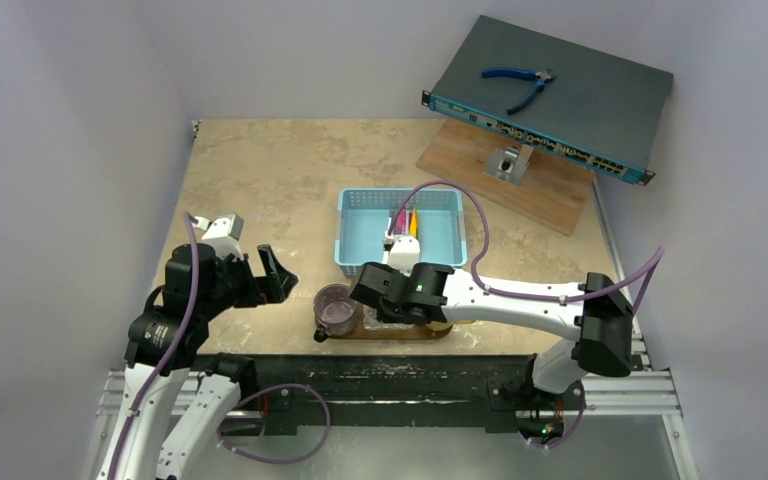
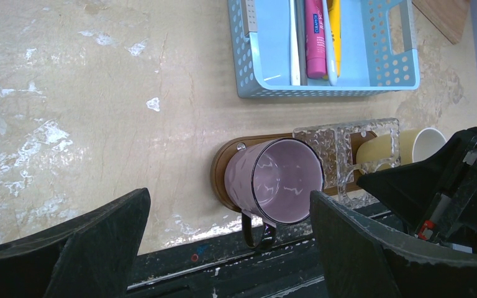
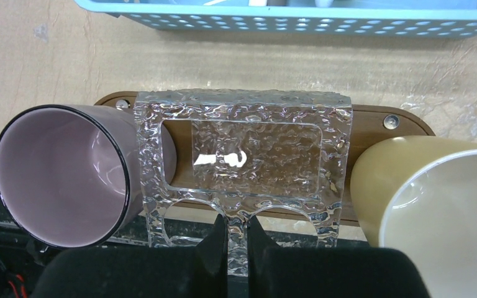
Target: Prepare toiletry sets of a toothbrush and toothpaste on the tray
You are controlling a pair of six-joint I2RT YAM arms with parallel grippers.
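The pink tube [image 2: 314, 37], the yellow tube [image 2: 334, 31] and a pale toothbrush [image 2: 295, 43] lie side by side in the light-blue basket [image 2: 248, 62]. In front of the basket lies the dark-brown oval tray [image 3: 372, 121]. A purple cup [image 3: 62, 174] stands at its left end and a cream cup [image 3: 435, 198] at its right end. My right gripper [image 3: 237, 223] is shut on the near bar of a clear textured holder [image 3: 248, 149] over the tray's middle. My left gripper [image 2: 230, 198] is open and holds nothing. It hangs left of the purple cup [image 1: 337, 308].
A grey network switch [image 1: 560, 90] with blue pliers [image 1: 522, 85] on it sits on a lighter wooden board [image 1: 540, 190] at the back right. The black metal rail [image 1: 400, 380] runs along the table's near edge, just in front of the tray.
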